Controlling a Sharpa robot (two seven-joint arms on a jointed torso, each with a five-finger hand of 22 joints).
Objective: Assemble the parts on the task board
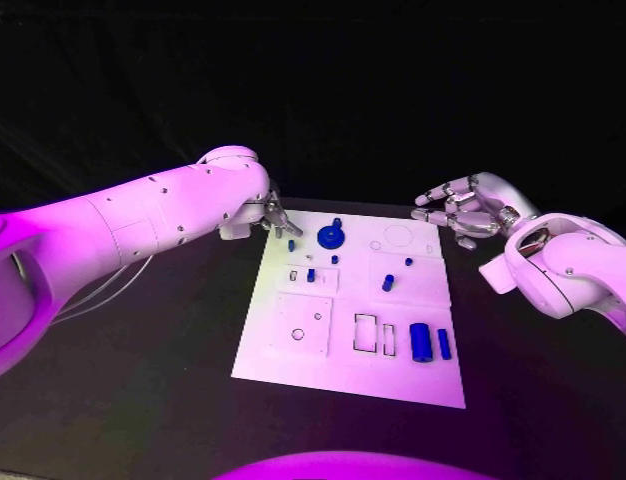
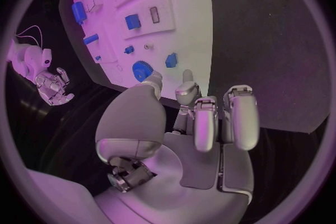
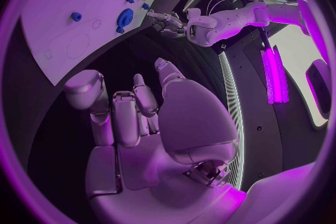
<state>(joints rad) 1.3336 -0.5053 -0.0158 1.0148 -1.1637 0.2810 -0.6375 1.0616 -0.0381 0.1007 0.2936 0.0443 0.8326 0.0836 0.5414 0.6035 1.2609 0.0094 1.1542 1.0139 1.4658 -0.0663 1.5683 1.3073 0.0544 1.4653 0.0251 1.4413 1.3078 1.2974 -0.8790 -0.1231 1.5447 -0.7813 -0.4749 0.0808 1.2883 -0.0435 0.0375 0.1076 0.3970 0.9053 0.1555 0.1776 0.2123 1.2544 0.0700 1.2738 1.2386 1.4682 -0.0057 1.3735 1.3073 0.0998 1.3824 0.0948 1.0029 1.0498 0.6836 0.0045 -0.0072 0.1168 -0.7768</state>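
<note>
Silver left hand (image 1: 266, 215) empty, fingers apart, at task board (image 1: 313, 370) far corner; right hand (image 1: 460, 210) empty, loosely curled.

Left hand (image 1: 266, 216) hangs with fingers apart, holding nothing. Right hand (image 1: 462, 209) likewise — fingers loosely curled but spread, palm empty.

task board (image 1: 345, 350): smooth matt white plate | parts (image 1: 420, 342): smooth plastic | tabletop (image 1: 140, 360): matt black | left hand (image 2: 199, 117): glossy metal

The white task board (image 1: 345, 375) lies on the black bench (image 1: 140, 370) with small blue parts (image 1: 331, 238) on it. The left robot hand (image 1: 266, 217) is at its far left corner, the right robot hand (image 1: 462, 209) beside its far right corner, fingers apart.
</note>
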